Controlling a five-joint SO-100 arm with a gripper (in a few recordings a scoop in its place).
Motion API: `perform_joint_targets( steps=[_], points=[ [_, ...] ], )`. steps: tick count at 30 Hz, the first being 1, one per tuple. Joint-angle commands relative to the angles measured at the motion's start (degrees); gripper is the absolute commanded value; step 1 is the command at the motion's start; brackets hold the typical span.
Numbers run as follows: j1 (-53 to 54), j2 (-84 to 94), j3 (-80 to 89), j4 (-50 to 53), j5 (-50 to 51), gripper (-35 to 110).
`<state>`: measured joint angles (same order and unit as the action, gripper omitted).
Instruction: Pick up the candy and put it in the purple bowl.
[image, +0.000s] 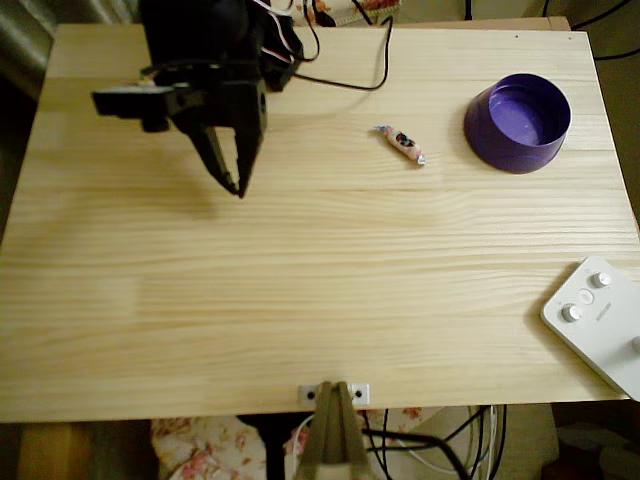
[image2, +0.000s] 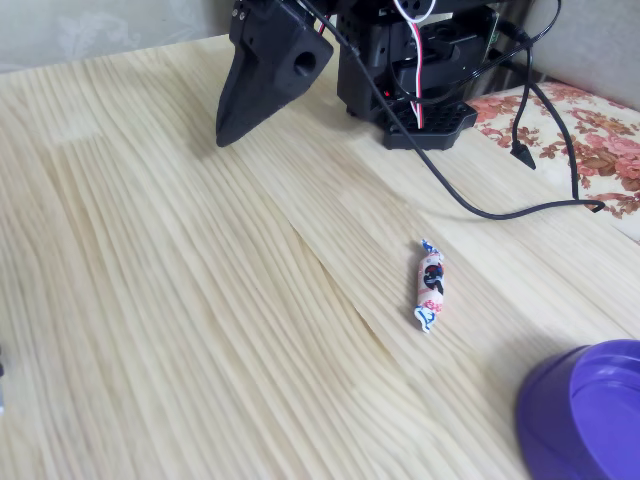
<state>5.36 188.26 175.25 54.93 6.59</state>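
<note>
In the overhead view my gripper (image: 238, 185) hangs over the far left part of the wooden table (image: 300, 300), with the fingers pointing to the near side. My jaws are fully shut, and they hold nothing. The candy (image: 401, 144) lies flat on the table, well apart from me, to my right. The purple bowl (image: 517, 122) stands upright just to the right of the candy, not touching it. A white box with knobs (image: 600, 320) sits at the near right edge.
</note>
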Motion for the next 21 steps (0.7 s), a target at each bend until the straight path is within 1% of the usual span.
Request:
perform_joint_targets(
  steps=[1,21],
  points=[
    [1.0,0.8,-1.2,0.2,2.5,-1],
    [0.9,0.8,-1.2,0.3,2.8,-1]
  ],
)
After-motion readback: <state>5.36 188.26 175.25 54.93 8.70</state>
